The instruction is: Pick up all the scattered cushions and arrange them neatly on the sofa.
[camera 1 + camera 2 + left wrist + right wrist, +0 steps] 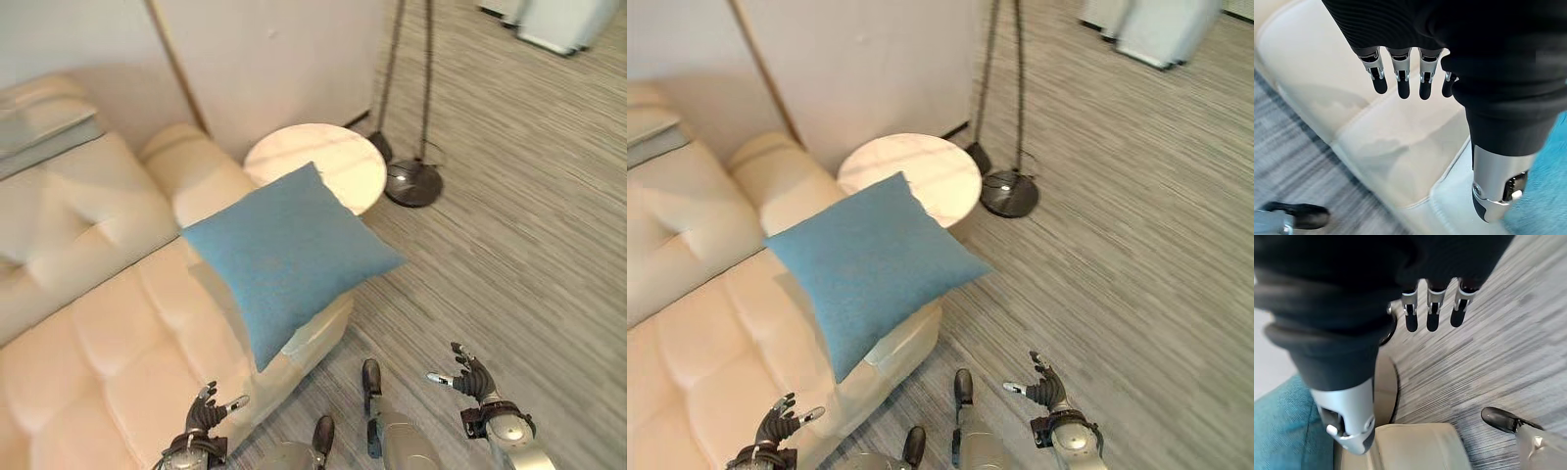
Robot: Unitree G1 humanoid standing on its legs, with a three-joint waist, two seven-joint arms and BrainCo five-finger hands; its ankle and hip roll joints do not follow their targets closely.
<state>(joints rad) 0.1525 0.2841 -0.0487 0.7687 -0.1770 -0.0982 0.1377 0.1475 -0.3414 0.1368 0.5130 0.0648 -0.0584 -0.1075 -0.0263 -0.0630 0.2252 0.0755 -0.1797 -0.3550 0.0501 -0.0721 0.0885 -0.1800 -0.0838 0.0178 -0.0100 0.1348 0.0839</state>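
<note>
Left eye view: a blue cushion (pixel 289 255) lies on the front corner of the cream sofa (pixel 108 362), one corner overhanging the sofa's end toward the floor (pixel 529 245). Just behind it stands a round pale table (pixel 328 162), with a lamp base (pixel 413 183) beside that on the floor. The left hand (pixel 208 413) hangs low over the sofa's front edge, fingers spread and holding nothing. The right hand (pixel 470 377) is over the floor, well apart from the cushion, fingers also spread and empty.

Right eye view: the same layout; the cushion (pixel 867 264) rests on the sofa (pixel 705 343) with the table (pixel 916 176) touching or just behind its far corner. Both hands sit near the bottom edge, left (pixel 776 423) by the sofa front, right (pixel 1046 387) over the floor.

Left wrist view: the left hand's fingers (pixel 1400 78) reach out straight above the sofa's seat (pixel 1391 147), gripping nothing; a strip of the cushion (pixel 1542 191) shows near the thumb.

Right wrist view: the right hand's fingers (pixel 1432 308) are straight above the floor (pixel 1498 357), empty; the cushion (pixel 1283 431) and the sofa corner (pixel 1415 448) lie below the thumb.
</note>
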